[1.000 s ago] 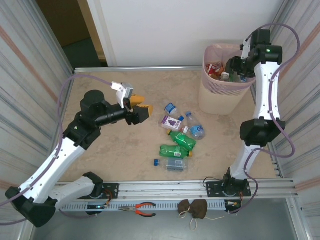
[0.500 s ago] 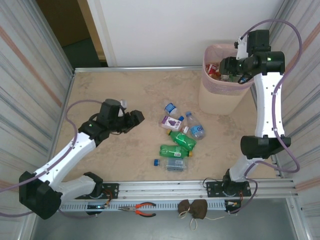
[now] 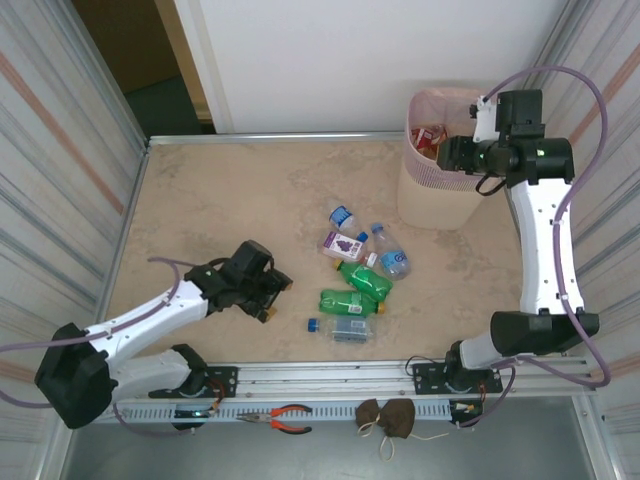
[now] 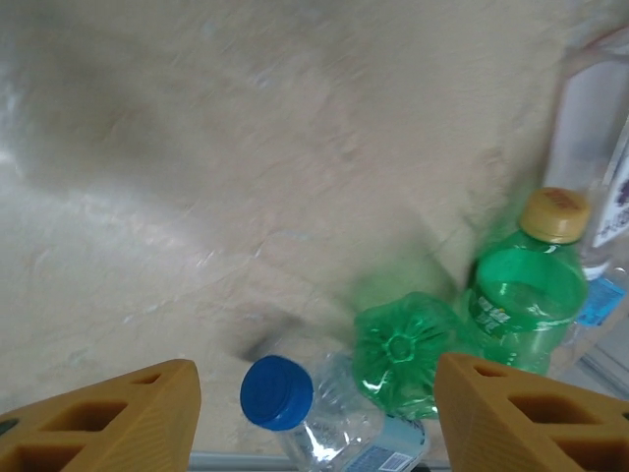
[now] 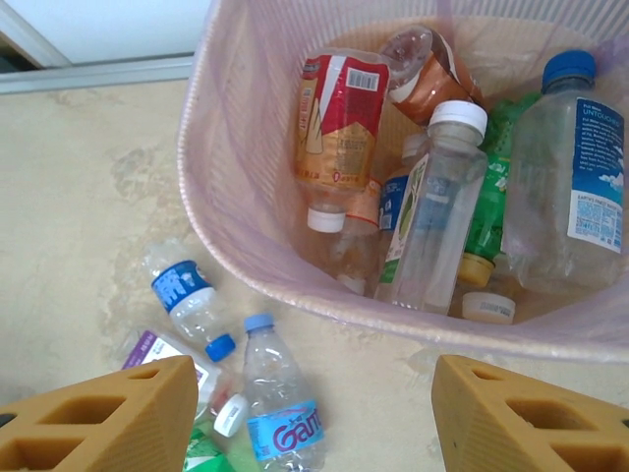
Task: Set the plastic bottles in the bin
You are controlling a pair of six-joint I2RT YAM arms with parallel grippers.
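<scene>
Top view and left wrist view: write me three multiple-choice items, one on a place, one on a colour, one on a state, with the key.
1. Where on the table does the bin stand?
A) far right corner
B) near left corner
C) centre

2. In the left wrist view, what colour is the cap of the clear bottle at the bottom edge?
A) red
B) blue
C) white

3. How is the left gripper?
A) shut on a green bottle
B) shut on nothing
C) open, holding nothing

Key:
1 A, the top view shows it by the table's far and right edges.
2 B, the cap is plainly blue.
3 C, its fingers stand wide apart, gripping nothing.
</scene>
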